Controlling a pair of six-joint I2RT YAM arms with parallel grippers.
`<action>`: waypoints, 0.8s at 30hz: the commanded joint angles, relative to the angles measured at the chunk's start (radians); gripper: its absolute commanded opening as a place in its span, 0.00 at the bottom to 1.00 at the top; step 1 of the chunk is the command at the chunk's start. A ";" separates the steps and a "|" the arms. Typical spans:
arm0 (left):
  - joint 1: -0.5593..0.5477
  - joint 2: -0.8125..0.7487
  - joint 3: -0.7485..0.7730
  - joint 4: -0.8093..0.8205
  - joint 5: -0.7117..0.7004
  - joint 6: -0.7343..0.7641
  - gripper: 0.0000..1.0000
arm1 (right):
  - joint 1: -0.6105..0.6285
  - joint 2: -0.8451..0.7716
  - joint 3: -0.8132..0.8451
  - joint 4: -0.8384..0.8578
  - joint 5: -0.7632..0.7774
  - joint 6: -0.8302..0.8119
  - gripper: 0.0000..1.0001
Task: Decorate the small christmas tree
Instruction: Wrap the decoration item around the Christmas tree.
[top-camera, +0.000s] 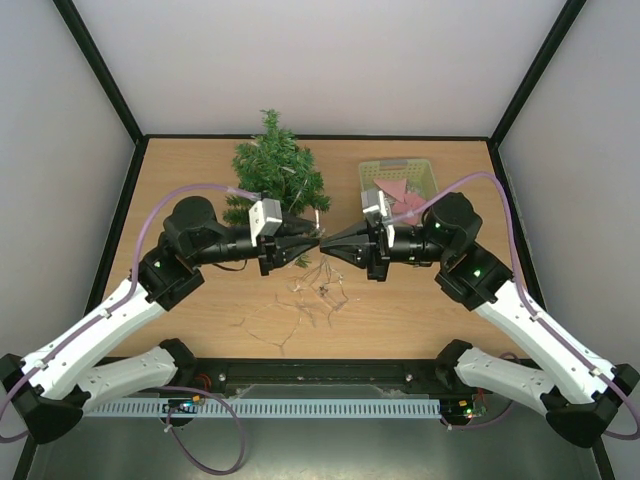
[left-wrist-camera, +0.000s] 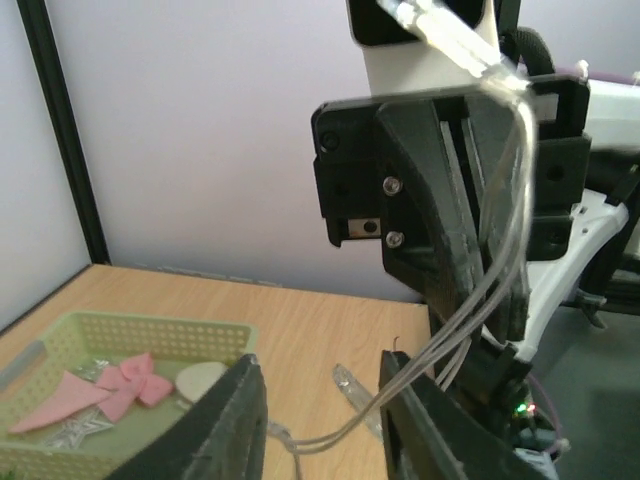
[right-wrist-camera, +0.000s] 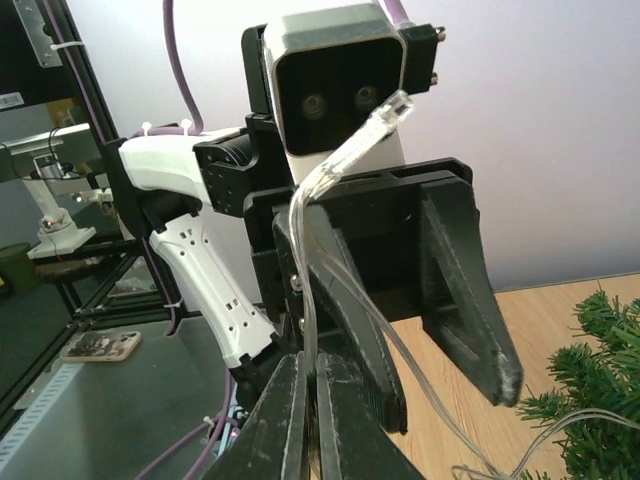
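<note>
- The small christmas tree is sitting at the far side of the table, just left of the pale green basket and right behind the left gripper.
- The 2 grippers are meeting tip to tip in front of the tree. The right gripper is pinching a clear light string with its jaws fully together, and the rest of the string is lying in loose loops on the table.
- The left gripper is standing about half spread, with the thin wire running through the gap unclamped.
- The tree is looking light and springy, so its bristly branches are likely giving way under any push and the whole thing is probably tipping easily.
- Steadying it low on the trunk is looking safest. For draping, the wire is better laid over branch tips than pressed in.
- The wire is looking thin, slick and snag-prone, and its small bulbs are probably fragile.
</note>
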 joint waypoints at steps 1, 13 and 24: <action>-0.008 -0.012 0.026 0.040 -0.019 0.030 0.20 | 0.006 0.005 -0.008 0.035 -0.013 -0.003 0.02; -0.007 -0.082 0.012 0.050 -0.193 -0.047 0.02 | 0.006 -0.184 -0.271 0.060 0.326 0.149 0.42; -0.008 -0.077 0.024 0.055 -0.240 -0.060 0.02 | 0.007 -0.276 -0.484 0.084 0.380 0.289 0.59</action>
